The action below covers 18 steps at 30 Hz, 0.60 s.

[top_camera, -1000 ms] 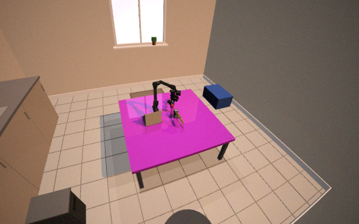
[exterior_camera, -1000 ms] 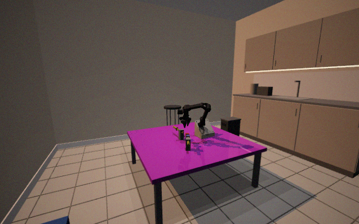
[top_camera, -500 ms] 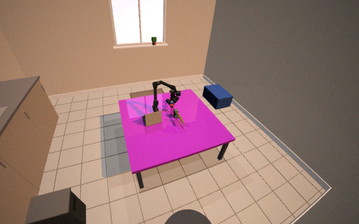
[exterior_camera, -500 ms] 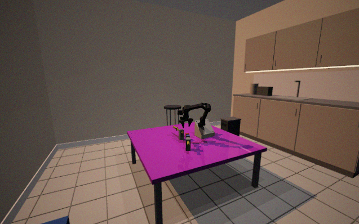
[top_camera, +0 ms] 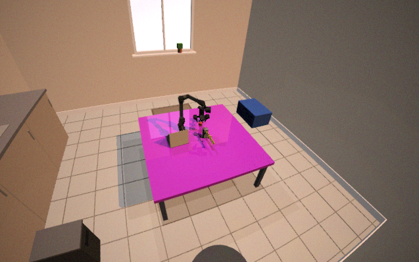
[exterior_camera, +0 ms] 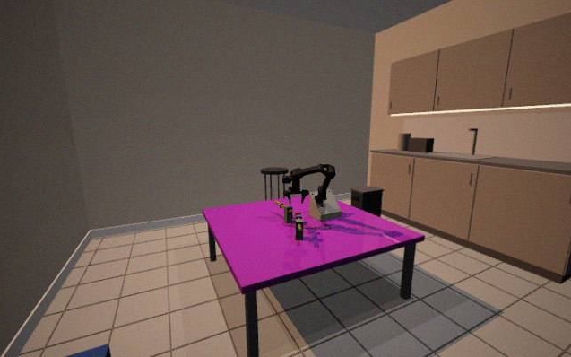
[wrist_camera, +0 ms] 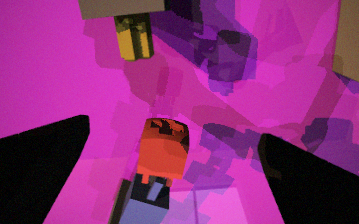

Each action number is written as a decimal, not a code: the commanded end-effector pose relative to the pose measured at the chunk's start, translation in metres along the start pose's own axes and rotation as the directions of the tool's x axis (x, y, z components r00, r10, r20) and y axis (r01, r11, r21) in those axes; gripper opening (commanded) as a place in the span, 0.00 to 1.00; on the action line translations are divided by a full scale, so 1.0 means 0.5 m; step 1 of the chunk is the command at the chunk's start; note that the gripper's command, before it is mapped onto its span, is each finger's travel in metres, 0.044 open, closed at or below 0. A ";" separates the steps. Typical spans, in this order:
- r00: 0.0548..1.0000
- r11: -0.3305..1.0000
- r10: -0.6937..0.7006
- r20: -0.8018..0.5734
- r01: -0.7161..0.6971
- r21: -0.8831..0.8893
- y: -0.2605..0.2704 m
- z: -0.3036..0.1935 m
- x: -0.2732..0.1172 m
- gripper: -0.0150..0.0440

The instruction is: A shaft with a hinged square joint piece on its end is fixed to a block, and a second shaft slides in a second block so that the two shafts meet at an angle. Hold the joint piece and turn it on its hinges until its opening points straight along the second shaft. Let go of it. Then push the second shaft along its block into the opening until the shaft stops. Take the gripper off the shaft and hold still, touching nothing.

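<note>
The orange-red joint piece [top_camera: 200, 124] [exterior_camera: 298, 213] [wrist_camera: 162, 157] hangs on a blue-grey hinge end [wrist_camera: 145, 212] of the first shaft, roughly in line with it; its dark end faces up in the wrist view. The first block [exterior_camera: 299, 233] stands behind it. The second shaft [top_camera: 210, 138] [exterior_camera: 279, 204] [wrist_camera: 132, 46] is yellow and runs through the second block [top_camera: 204, 133] [exterior_camera: 288, 215] [wrist_camera: 123, 7]. Its near end is apart from the joint piece. My gripper [top_camera: 201, 120] [exterior_camera: 297, 202] [wrist_camera: 176, 132] is open and empty above the joint piece, with one finger on each side in the wrist view.
The beige angled robot mount [top_camera: 179, 139] [exterior_camera: 325, 213] [wrist_camera: 357, 42] stands on the magenta table [top_camera: 207, 168] [exterior_camera: 273, 265] beside the blocks. A blue box [top_camera: 254, 112] is on the floor beyond the table. A stool [exterior_camera: 274, 170] stands behind the table in the exterior view.
</note>
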State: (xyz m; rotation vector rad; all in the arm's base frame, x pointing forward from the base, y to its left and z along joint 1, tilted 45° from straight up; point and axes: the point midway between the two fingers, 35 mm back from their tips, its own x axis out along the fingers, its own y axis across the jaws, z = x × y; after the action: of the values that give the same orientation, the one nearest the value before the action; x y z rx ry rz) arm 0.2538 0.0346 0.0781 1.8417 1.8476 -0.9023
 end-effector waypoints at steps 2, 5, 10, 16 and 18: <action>1.000 0.998 0.000 -0.007 0.001 0.064 0.000 0.000 0.003 1.00; 1.000 0.998 -0.001 -0.006 0.001 0.064 0.001 0.001 0.010 1.00; 1.000 0.998 -0.003 -0.002 0.003 0.061 0.006 0.005 0.064 1.00; 1.000 0.998 -0.002 -0.005 0.002 0.062 0.005 0.008 0.125 1.00; 1.000 0.998 -0.002 -0.007 0.002 0.062 0.003 0.009 0.145 1.00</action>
State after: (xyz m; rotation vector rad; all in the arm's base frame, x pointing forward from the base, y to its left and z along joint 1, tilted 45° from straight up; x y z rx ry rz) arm 0.2529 0.0761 0.0356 1.8763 1.8328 -0.9544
